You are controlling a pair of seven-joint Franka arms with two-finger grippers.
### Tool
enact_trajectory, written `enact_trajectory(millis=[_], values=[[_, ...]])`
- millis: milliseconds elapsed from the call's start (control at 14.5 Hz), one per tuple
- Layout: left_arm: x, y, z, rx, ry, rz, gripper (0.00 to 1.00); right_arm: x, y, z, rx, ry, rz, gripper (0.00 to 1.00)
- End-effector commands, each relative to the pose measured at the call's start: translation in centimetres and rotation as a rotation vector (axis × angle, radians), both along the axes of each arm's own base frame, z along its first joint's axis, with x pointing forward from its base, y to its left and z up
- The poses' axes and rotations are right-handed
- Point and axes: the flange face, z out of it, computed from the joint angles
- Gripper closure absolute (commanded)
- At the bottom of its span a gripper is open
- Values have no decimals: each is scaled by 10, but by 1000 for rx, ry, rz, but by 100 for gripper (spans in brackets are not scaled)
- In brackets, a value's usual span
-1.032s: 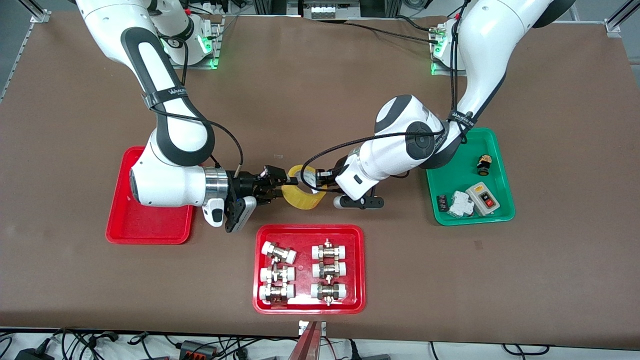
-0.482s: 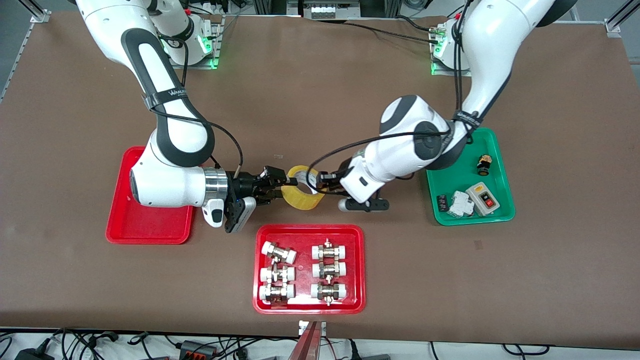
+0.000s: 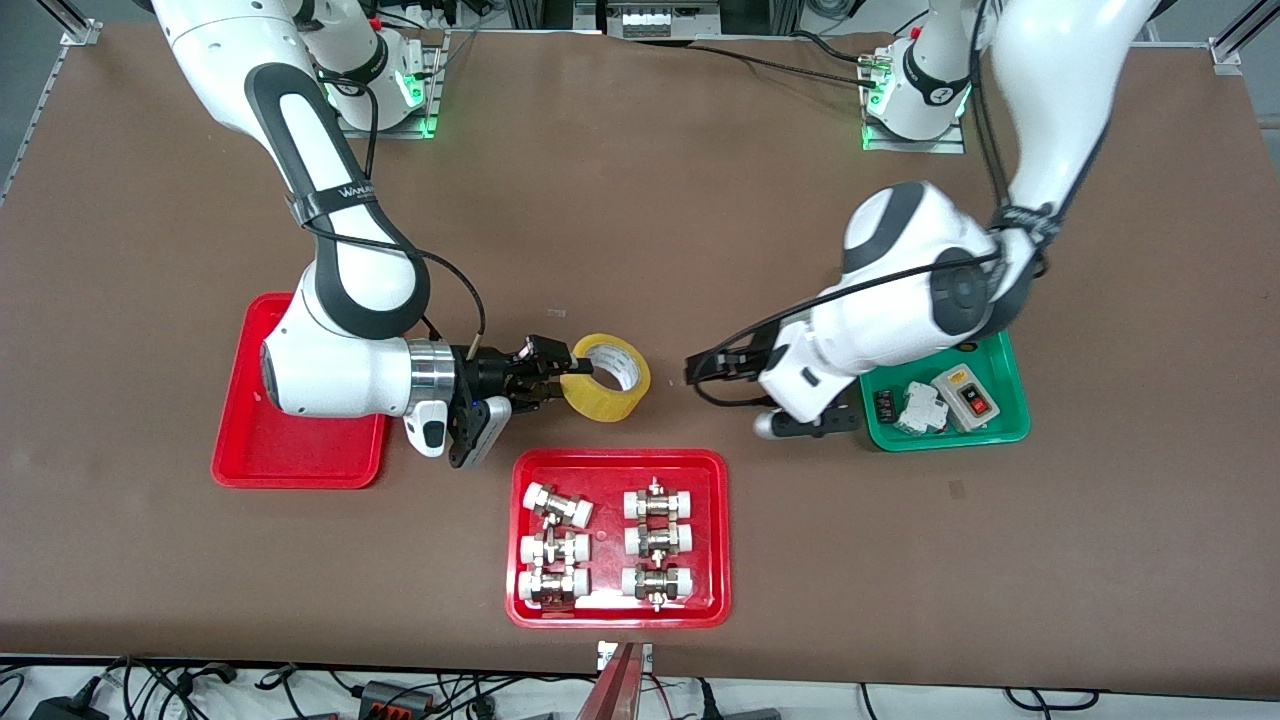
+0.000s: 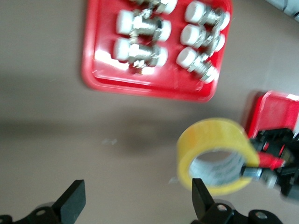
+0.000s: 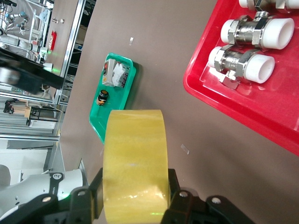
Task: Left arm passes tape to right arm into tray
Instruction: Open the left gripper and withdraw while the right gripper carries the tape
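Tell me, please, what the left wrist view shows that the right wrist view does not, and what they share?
Only the left wrist view shows the plain red tray. Only the right wrist view shows the green tray with its parts. Both show the open left gripper, the right gripper shut on the yellow tape, and the red tray of fittings.

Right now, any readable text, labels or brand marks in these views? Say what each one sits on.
"WANJIEKE": only roughly readable, on the black strap around the right arm.
The matching strap on the left arm: lettering too small to read.
The grey switch box in the green tray: its button marks cannot be read.
The tape, the plain red tray and the red tray of fittings: no text visible.
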Motion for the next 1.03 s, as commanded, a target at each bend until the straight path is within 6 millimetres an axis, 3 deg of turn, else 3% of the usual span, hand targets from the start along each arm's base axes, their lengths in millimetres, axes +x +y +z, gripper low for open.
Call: enact_trajectory(millis=[0,206,413,550,688,826,963], values=[[-8,61,39,46,-2,-146,0,9,-23,2,-19,-12,-7,74],[-17,126,70,86,34,-229,0,29,-98,-1,-41,24,-52,74],[-32,170,89,200,92,-231,0,47,-213,-8,-19,81,-167,72],[-42,193,99,313,103,-285,0,45,-266,-21,-24,121,-232,72],[-43,222,98,309,118,-312,0,41,-320,-28,-75,158,-281,69],[-49,235,98,322,137,-295,0,32,-370,-42,-112,199,-312,69],[-60,237,95,347,145,-288,0,17,-415,-73,-119,269,-318,69]])
